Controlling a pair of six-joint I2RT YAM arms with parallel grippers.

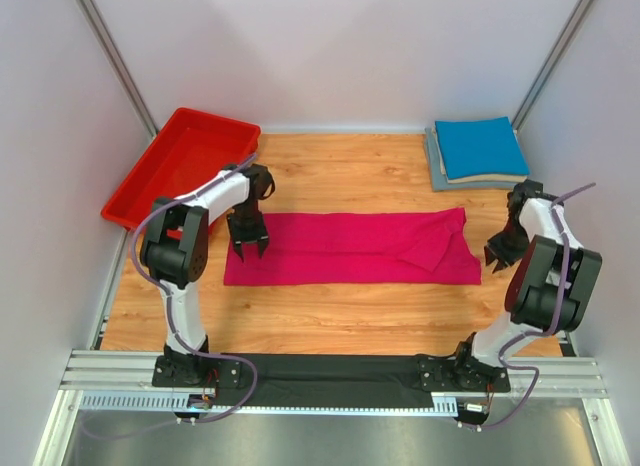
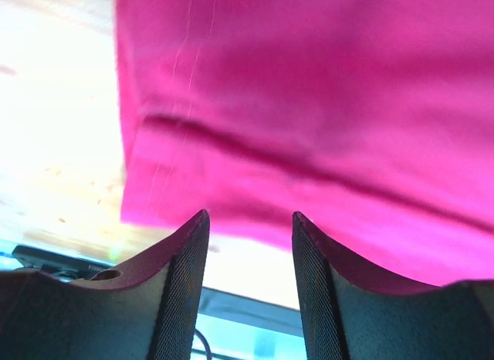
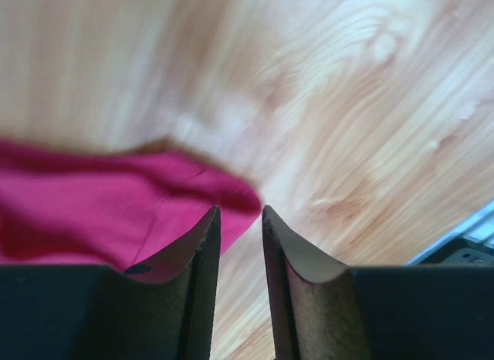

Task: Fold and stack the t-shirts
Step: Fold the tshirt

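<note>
Top view: the magenta shirt (image 1: pixel 350 248) lies as a long folded strip across the table (image 1: pixel 330 316), and the blue shirt (image 1: pixel 480 148) sits atop the grey shirt (image 1: pixel 437 168) at the far right corner.
Left wrist: the left gripper (image 2: pixel 249 215) is parted and empty over the strip's end.
Right wrist: the right gripper (image 3: pixel 240 208) is narrowly parted, apparently clear of the cloth's corner.

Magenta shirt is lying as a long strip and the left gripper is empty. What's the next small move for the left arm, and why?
Probably lower the left gripper onto the left end of the magenta shirt and pinch it. Its jaws stand open right over that edge, holding nothing, and the strip lies flat, not yet folded crosswise.
</note>
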